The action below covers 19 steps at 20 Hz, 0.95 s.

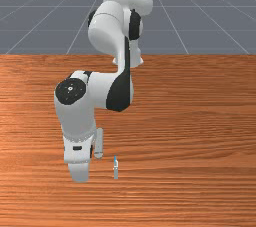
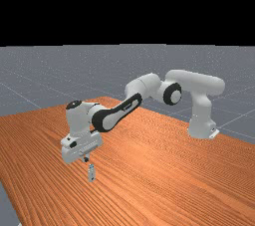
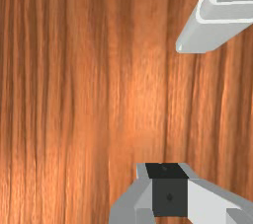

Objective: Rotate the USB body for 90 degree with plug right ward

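- The USB body (image 1: 116, 169) stands upright on the wooden surface (image 1: 195, 136), grey along its length, with a little blue at its upper end.
- From the front view I have it to that view's right of my hand (image 2: 86, 160), close by, with open space between the two and no contact.
- In the far view it sits just below the fingertips and slightly to that view's right.
- My wrist view catches its grey side, with white-edged steps running across it, well ahead of the fingers.
- As for the hand, its two fingers are pressed together, dark pads (image 3: 169, 196) meeting, with nothing pinched between them. It hangs above the surface, pointing down.
- Past that, the white and grey arm (image 2: 144, 88) reaches back over the surface, dark at several joints, to its base (image 2: 201, 120) toward the far view's right.
- Wood grain streaks the orange-brown surface, and a grey floor (image 1: 30, 21) lies beyond.
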{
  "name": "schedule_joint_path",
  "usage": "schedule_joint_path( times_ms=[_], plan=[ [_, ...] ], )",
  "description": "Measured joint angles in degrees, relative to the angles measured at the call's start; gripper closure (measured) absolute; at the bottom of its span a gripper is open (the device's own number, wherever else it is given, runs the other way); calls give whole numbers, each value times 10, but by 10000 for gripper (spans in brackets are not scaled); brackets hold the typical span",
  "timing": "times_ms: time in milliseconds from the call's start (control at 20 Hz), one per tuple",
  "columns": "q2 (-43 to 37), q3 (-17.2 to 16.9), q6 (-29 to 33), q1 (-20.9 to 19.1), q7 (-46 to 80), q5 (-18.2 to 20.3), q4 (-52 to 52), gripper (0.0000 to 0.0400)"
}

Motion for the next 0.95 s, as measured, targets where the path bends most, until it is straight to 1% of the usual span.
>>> schedule_joint_path(
  times_ms=[200,250,350,400,550,800,950],
  plan=[
    [0,0,0,0,0,0,0,400],
    [12,0,-5,-1,0,0,17,400],
    [-11,4,13,7,7,3,-25,400],
    [-35,3,33,18,65,14,-72,400],
    [-59,6,54,49,106,17,-115,400],
    [-68,13,59,83,123,14,-128,400],
    [-163,16,216,90,110,12,-300,400]
  ],
)
